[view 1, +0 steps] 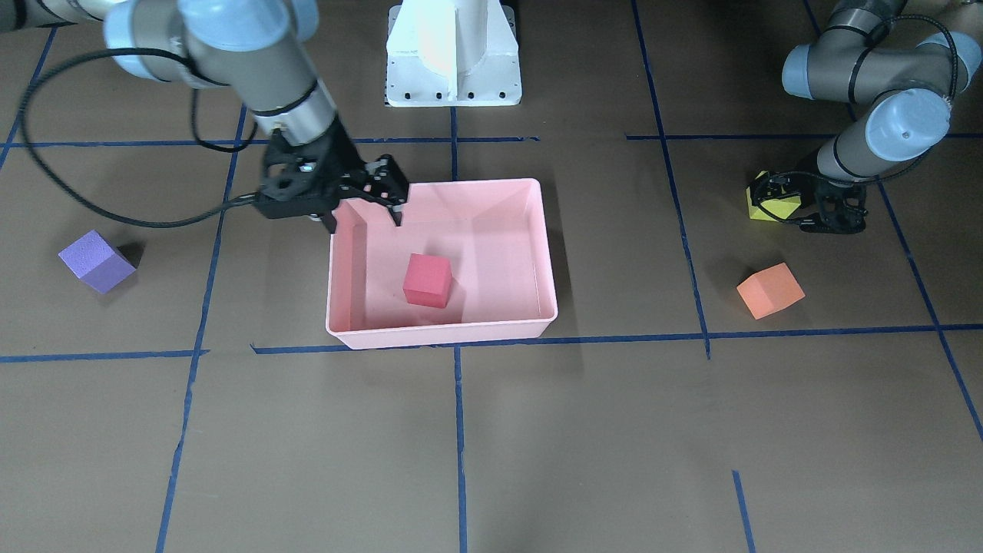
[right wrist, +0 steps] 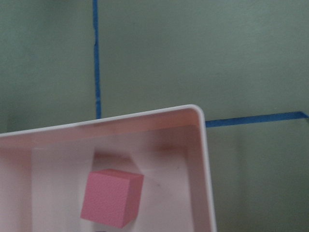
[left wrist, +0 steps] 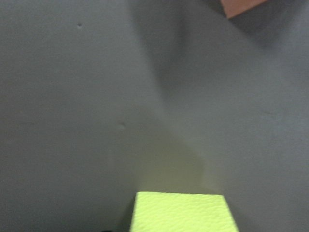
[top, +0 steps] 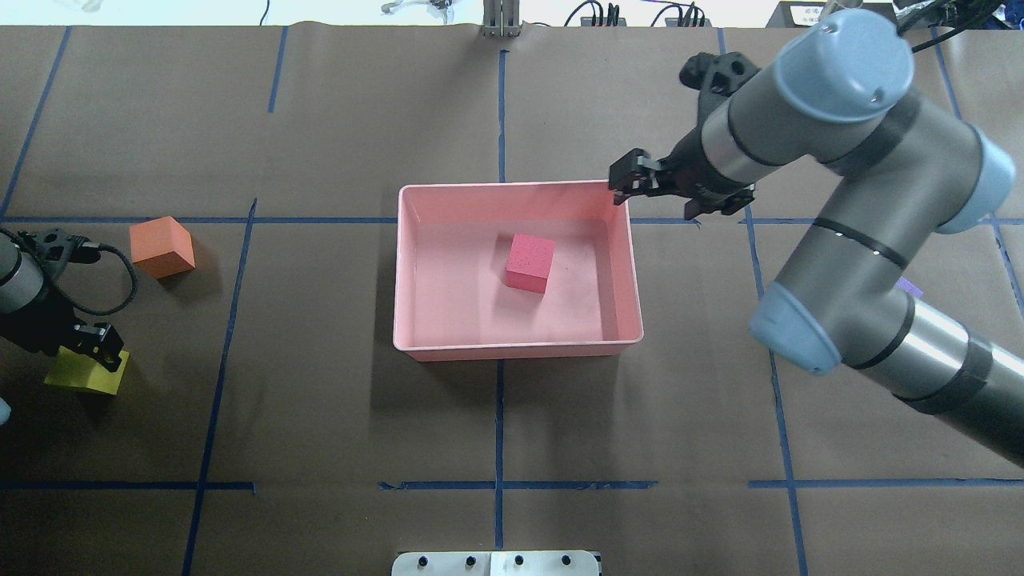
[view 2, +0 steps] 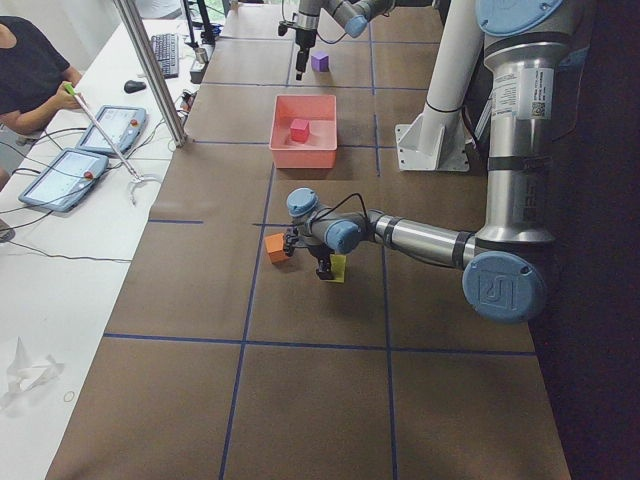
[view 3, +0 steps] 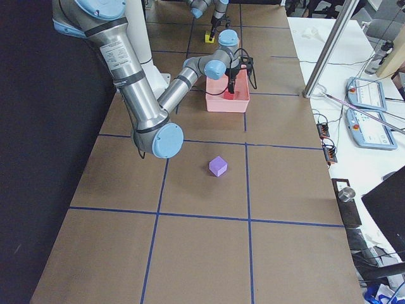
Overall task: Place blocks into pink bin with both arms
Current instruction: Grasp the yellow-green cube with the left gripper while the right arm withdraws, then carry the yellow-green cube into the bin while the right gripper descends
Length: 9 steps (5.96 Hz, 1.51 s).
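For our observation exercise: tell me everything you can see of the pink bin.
The pink bin is a shallow, pale pink rectangular tub, seemingly plastic, with sloping walls and a rolled rim. It sits upright on the brown table. One red block rests near the middle of its floor. The open right gripper hangs over one corner; whether it touches is unclear.

Robotics lab, looks like a teleop/data-collection cell. Tells: left arm (view 2: 515,100) and right arm (top: 864,200), both industrial jointed units, by a white pedestal (view 1: 453,54). Table (view 1: 599,445) is wrapped in brown paper with a blue tape grid (view 1: 459,430). White side bench (view 2: 70,330) carries two teach pendants (view 2: 62,178), keyboard (view 2: 166,52) and mouse (view 2: 134,86), with an operator (view 2: 30,65) at it. Metal post (view 2: 150,70) at the table edge, cables (top: 596,12) along the far side.
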Each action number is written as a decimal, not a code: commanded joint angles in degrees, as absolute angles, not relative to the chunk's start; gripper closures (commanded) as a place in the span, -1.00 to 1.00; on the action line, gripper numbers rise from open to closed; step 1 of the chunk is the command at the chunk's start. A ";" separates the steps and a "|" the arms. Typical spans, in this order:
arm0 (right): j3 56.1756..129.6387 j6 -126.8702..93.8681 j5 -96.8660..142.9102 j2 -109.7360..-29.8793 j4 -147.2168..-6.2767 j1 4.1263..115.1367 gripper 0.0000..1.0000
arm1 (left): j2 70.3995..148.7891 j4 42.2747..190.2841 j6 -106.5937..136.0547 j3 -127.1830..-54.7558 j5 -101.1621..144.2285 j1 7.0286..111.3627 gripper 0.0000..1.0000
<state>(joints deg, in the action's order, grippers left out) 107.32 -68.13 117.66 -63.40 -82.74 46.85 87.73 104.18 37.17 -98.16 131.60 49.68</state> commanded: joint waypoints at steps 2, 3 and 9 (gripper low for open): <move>107.14 -54.88 119.00 -70.82 -82.71 52.46 -1.00 | 89.02 103.45 42.58 -107.53 138.50 52.45 0.85; 107.14 -48.06 118.66 -73.36 -82.71 53.25 -1.00 | 97.13 103.36 51.68 -107.84 138.34 53.17 0.85; 106.00 -16.41 118.74 -85.95 -82.35 57.48 -1.00 | 131.48 104.32 74.26 -92.64 122.48 40.03 0.64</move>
